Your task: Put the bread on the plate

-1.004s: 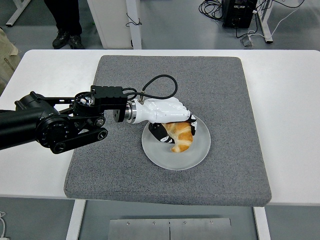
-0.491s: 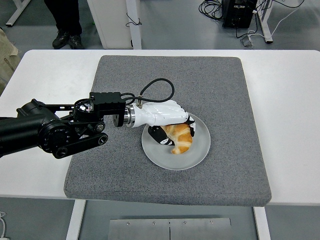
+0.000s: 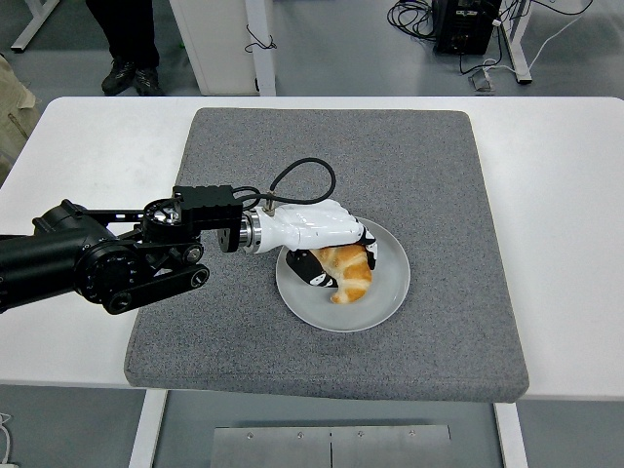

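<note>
one hand, the left hand, reaches over the plate on the grey mat, its fingers curled around the bread resting there.

You see the left arm entering from the left edge and reaching over the grey mat that covers the white table. Its white left hand lies over the far-left part of the plate, fingers curled around the bread, a golden croissant. The bread rests on the plate, its lower tip pointing toward the near edge. A black cable loops up from the wrist. The plate sits near the middle of the mat. At the top left you see a person's dark legs and shoes standing beyond the table.
</note>
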